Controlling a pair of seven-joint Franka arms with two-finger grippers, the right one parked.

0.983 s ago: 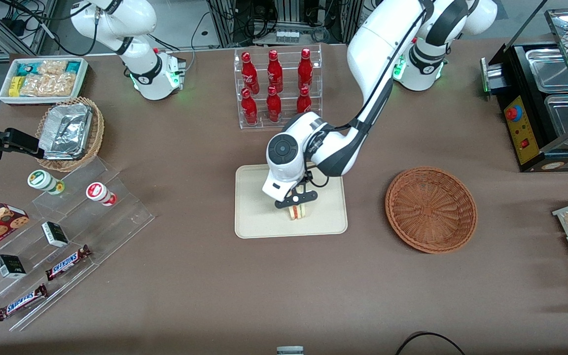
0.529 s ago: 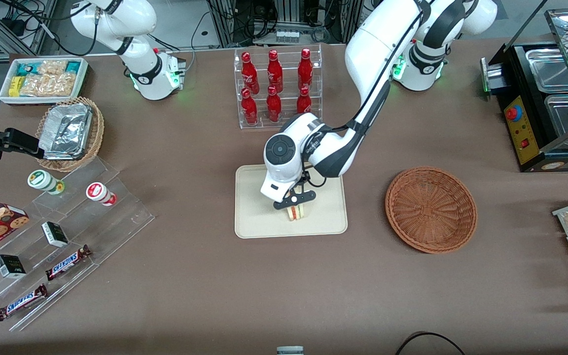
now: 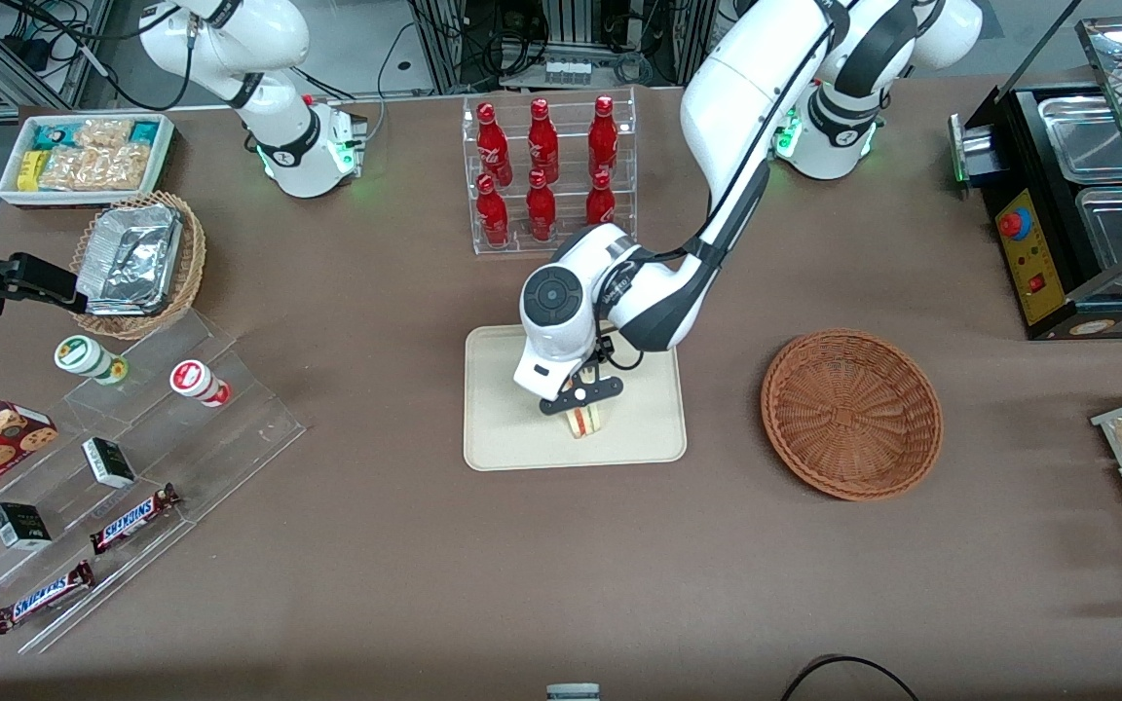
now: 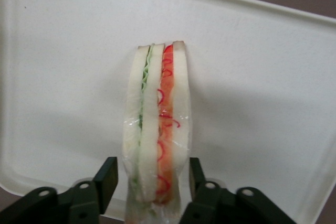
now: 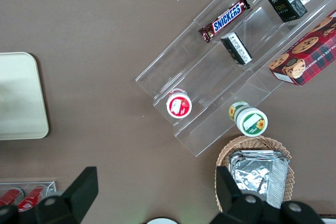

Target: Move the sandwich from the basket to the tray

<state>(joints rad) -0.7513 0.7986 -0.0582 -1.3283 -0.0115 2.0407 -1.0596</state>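
Note:
The sandwich (image 3: 584,422) stands on edge on the cream tray (image 3: 503,438), near the tray's middle. In the left wrist view the sandwich (image 4: 157,124) shows pale bread, green and red filling and clear wrap, resting on the tray (image 4: 262,77). My left gripper (image 3: 580,407) hangs directly over it. The gripper (image 4: 152,174) is open, with one black finger (image 4: 107,174) on each side of the wedge and a narrow gap on at least one side. The reddish-brown basket (image 3: 851,414) sits empty beside the tray, toward the working arm's end.
A clear rack of red bottles (image 3: 546,175) stands farther from the front camera than the tray. Acrylic steps with snack bars and cups (image 3: 132,438), a tan basket of foil containers (image 3: 137,263) and a white snack box (image 3: 84,156) lie toward the parked arm's end. A black food warmer (image 3: 1087,195) stands at the working arm's end.
The gripper and wrist have shifted very slightly toward the parked arm's end. The sandwich has stayed on the tray.

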